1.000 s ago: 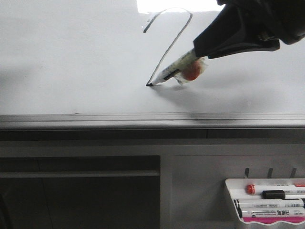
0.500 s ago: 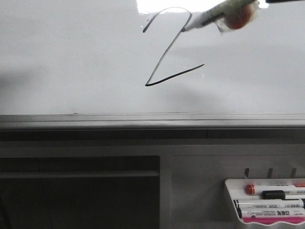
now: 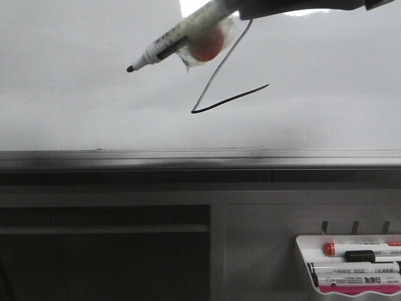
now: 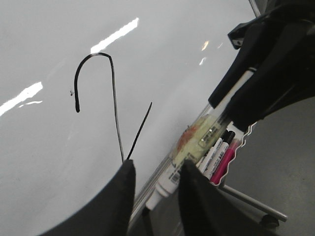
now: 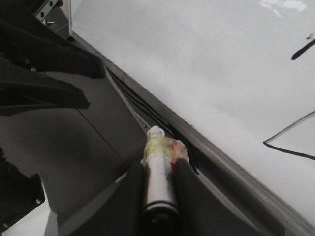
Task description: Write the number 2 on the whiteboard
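The number 2 [image 3: 216, 84] is drawn in thin black line on the whiteboard [image 3: 75, 94]; its diagonal and slanted base stroke show, and its curved top is partly hidden behind the marker. In the left wrist view the number 2 [image 4: 115, 113] shows whole. My right gripper [image 5: 158, 167] is shut on a white marker [image 3: 182, 31] wrapped with tape and an orange blob. The marker's black tip [image 3: 130, 69] points left of the 2. My left gripper [image 4: 157, 164] is open and empty, held out in front of the board.
The grey rail [image 3: 188, 160] runs along the whiteboard's lower edge. A small white tray [image 3: 351, 263] with several markers hangs at the lower right, also seen in the left wrist view [image 4: 224, 157]. Dark cabinet panels lie below the rail.
The marker drew the base stroke of the 2, then moved up and to the left across the figure. Its tip now points left of the 2.
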`<state>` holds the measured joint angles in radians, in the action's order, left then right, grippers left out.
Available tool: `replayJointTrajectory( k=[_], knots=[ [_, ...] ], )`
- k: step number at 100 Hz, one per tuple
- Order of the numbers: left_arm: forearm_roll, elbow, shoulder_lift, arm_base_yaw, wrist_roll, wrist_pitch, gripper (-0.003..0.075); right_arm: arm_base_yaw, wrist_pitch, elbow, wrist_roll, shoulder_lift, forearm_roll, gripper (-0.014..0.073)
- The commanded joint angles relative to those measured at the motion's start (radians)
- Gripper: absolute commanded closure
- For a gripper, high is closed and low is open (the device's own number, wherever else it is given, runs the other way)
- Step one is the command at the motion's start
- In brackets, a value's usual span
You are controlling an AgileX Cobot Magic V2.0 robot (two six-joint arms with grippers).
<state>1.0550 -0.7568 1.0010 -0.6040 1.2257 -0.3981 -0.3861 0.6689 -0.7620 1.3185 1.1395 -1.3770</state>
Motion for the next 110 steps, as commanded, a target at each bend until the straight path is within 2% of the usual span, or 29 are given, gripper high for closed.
replayJointTrajectory(
  k=[1, 19, 33, 61, 73, 92, 101, 110],
  knots=[
    [0.036, -0.03, -0.016, -0.016, 0.005, 0.025, 0.0379, 0.002, 0.059, -0.059, -0.015, 0.006, -0.004, 0.0645],
    [0.036, -0.03, 0.004, -0.055, 0.008, 0.025, 0.0395, 0.001, 0.135, -0.13, -0.067, 0.031, 0.094, 0.0645],
    [0.036, -0.032, 0.062, -0.108, 0.013, 0.041, 0.0397, 0.001, 0.209, -0.173, -0.071, 0.052, 0.118, 0.0645],
    [0.009, -0.032, 0.124, -0.149, 0.034, 0.083, 0.0409, 0.001, 0.226, -0.182, -0.093, 0.053, 0.168, 0.0645],
    [0.007, -0.032, 0.124, -0.149, 0.034, 0.085, 0.0491, 0.001, 0.223, -0.182, -0.093, 0.053, 0.173, 0.0645],
    [-0.016, -0.032, 0.124, -0.149, 0.035, 0.085, 0.0743, 0.001, 0.222, -0.182, -0.093, 0.053, 0.173, 0.0645],
    [-0.02, -0.032, 0.124, -0.149, 0.035, 0.091, 0.0741, 0.001, 0.228, -0.182, -0.093, 0.053, 0.173, 0.0611],
    [-0.018, -0.032, 0.124, -0.149, 0.033, 0.126, 0.0741, 0.001, 0.228, -0.182, -0.093, 0.053, 0.173, 0.0501]
  ],
)
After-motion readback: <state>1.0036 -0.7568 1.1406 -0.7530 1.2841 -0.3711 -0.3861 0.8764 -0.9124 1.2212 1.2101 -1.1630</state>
